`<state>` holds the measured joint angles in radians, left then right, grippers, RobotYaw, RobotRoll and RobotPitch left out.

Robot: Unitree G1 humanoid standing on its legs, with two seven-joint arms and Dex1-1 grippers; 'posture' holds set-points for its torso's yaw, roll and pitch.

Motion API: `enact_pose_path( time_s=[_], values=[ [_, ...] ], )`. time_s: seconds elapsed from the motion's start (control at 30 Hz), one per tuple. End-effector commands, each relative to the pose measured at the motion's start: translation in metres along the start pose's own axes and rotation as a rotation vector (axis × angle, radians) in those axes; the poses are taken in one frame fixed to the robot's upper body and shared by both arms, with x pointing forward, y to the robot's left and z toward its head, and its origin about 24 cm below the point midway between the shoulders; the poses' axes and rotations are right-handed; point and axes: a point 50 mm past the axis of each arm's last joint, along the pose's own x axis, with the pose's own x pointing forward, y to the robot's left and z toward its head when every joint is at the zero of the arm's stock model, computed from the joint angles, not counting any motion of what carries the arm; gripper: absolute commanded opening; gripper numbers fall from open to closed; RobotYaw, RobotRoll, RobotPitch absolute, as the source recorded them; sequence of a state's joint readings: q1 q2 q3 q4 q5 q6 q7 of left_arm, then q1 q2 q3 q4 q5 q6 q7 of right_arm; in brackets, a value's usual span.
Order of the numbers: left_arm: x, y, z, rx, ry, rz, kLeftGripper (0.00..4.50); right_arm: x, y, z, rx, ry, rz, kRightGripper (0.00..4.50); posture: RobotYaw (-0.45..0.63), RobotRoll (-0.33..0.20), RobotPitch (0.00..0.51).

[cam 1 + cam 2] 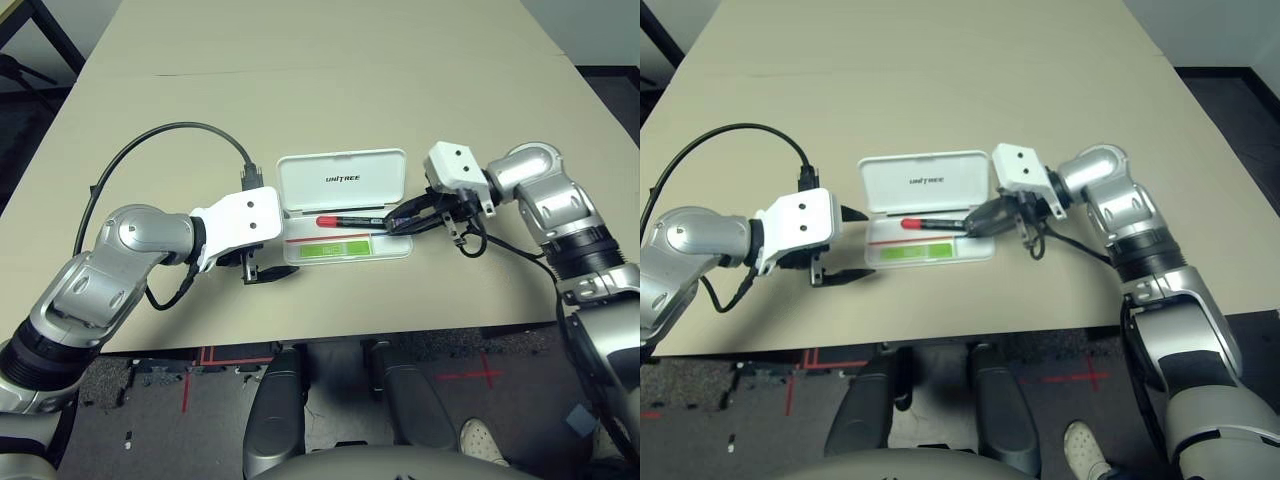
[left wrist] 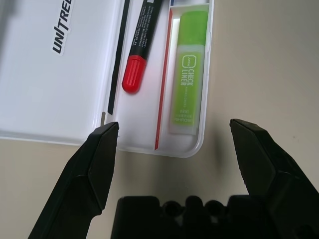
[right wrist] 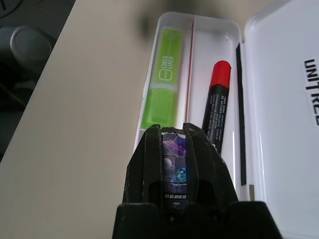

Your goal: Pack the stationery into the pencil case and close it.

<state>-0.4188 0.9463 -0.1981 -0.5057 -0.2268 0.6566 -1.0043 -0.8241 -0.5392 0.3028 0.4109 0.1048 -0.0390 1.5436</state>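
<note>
Jaws differ: the left gripper [image 2: 172, 144] stands wide and empty just off the case's [image 1: 342, 176] left end, while the right gripper [image 3: 175, 164] pinches a small dark patterned eraser [image 3: 175, 167] over the tray's right end. Marker [image 1: 348, 220] and highlighter [image 1: 335, 249] already lie inside. The right forearm reaches leftward, tilted down; the eraser should probably be lowered into free tray space before letting go.

Bare table [image 1: 330, 90] beyond flat-open lid [image 1: 342, 180]; gripper [image 1: 262, 268] flanking tray's left end
</note>
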Motion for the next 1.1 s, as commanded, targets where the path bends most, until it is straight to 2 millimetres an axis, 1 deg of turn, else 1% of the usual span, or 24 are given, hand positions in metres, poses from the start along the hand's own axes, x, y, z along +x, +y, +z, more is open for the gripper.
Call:
enact_pose_path(
  time_s=[0.03,0.17,0.6,0.67,0.7,0.73,0.8,0.87,0.93,0.97,1.0,1.1],
  values=[
    [0.001,-0.005,0.000,0.010,0.014,-0.012,4.50,0.007,0.003,-0.006,0.006,0.007,0.014,0.36,0.12,0.000,0.212],
    [0.001,-0.005,0.000,0.008,0.017,-0.011,4.50,0.011,0.006,-0.007,0.013,0.011,0.036,0.36,0.12,0.000,0.213],
    [0.001,-0.006,-0.001,0.009,0.018,-0.012,4.50,0.008,0.011,-0.010,0.019,0.043,0.056,0.36,0.11,0.000,0.211],
    [0.001,-0.005,-0.001,0.010,0.018,-0.012,4.50,0.008,0.011,-0.010,0.018,0.045,0.044,1.07,0.11,0.000,0.211],
    [0.001,-0.005,-0.001,0.010,0.019,-0.013,4.50,0.008,0.010,-0.010,0.014,0.043,0.029,1.32,0.11,0.000,0.211],
    [0.001,-0.005,-0.001,0.011,0.019,-0.013,4.50,0.007,0.008,-0.009,0.011,0.039,0.015,1.66,0.11,0.000,0.211],
    [0.002,-0.005,-0.001,0.011,0.020,-0.013,4.50,0.005,0.007,-0.007,0.010,0.035,0.004,2.40,0.11,0.000,0.210],
    [0.002,-0.005,-0.001,0.011,0.021,-0.013,4.50,0.001,0.005,-0.005,0.015,0.024,-0.003,3.13,0.11,0.000,0.210],
    [0.001,-0.005,-0.001,0.010,0.021,-0.012,4.50,-0.004,0.004,-0.002,0.022,0.011,-0.013,3.96,0.11,0.000,0.209],
    [0.001,-0.005,-0.001,0.010,0.021,-0.012,4.50,-0.009,0.003,0.000,0.028,0.001,-0.020,4.25,0.11,0.000,0.209],
    [0.001,-0.005,-0.002,0.010,0.022,-0.011,4.50,-0.013,0.003,0.002,0.034,-0.007,-0.026,4.49,0.11,0.000,0.208],
    [0.001,-0.004,-0.002,0.009,0.024,-0.008,4.50,-0.028,0.003,0.005,0.058,-0.030,-0.049,4.49,0.11,0.000,0.207]
  ],
)
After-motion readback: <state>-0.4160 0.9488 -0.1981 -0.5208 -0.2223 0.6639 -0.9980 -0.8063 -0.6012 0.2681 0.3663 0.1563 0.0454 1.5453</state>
